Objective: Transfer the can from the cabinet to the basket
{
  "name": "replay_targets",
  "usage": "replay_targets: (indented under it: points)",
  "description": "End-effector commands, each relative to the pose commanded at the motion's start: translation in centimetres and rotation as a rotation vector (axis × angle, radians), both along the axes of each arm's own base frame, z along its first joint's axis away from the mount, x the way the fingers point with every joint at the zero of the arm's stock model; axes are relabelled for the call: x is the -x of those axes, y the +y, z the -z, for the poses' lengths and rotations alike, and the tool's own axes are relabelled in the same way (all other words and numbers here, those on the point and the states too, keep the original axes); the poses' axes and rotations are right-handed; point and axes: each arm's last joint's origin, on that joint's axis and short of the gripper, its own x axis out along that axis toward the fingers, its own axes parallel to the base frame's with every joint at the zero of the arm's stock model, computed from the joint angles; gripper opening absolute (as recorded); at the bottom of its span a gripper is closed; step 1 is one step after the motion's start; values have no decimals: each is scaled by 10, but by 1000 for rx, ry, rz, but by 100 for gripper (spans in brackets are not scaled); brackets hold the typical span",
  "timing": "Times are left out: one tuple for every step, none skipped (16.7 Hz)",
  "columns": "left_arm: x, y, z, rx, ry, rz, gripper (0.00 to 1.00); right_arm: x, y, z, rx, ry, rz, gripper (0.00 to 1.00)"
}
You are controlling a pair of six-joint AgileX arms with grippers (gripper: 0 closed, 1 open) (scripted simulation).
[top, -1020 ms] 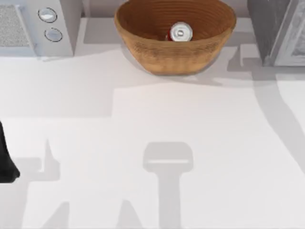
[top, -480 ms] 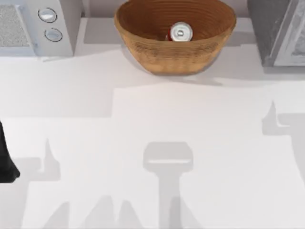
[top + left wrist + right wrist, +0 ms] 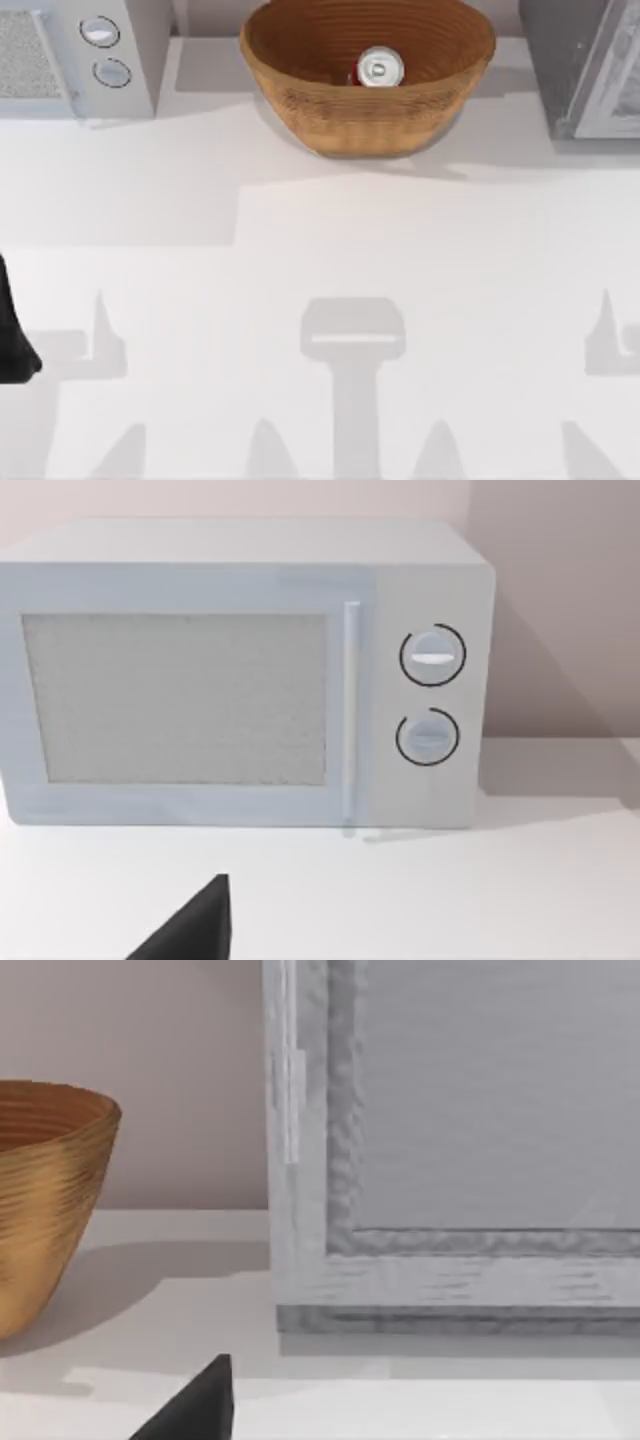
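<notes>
The can [image 3: 378, 69] stands upright inside the brown wicker basket [image 3: 300, 75] at the back middle of the table, its silver top facing up. The dark grey cabinet [image 3: 560, 60] sits at the back right, and its light framed door [image 3: 340, 1140] is near in the right wrist view, with the basket [image 3: 45, 1200] beside it. A dark piece of my right gripper [image 3: 195, 1408] shows low in that view, well short of the cabinet. My left arm [image 3: 12, 335] is parked at the table's left edge, and a dark tip of my left gripper [image 3: 190, 932] faces the white appliance.
A white appliance with two round knobs [image 3: 105, 50] stands at the back left, also large in the left wrist view [image 3: 250, 680]. Grey arm shadows [image 3: 610, 345] lie across the white tabletop [image 3: 320, 250].
The right arm's shadow has slid from beside the cabinet down toward the front right of the table. The can and basket have not moved, nor has the left arm.
</notes>
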Motion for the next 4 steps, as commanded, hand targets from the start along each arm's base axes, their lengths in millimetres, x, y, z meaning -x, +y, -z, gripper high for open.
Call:
replay_targets:
  points:
    - [0,0,0,0,0,0,100,0,-1,7,0,-8,-1,100]
    - [0,0,0,0,0,0,100,0,-1,11,0,-13,-2,100]
    - [0,0,0,0,0,0,100,0,-1,13,0,-15,-3,100]
    - [0,0,0,0,0,0,100,0,-1,13,0,-15,-3,100]
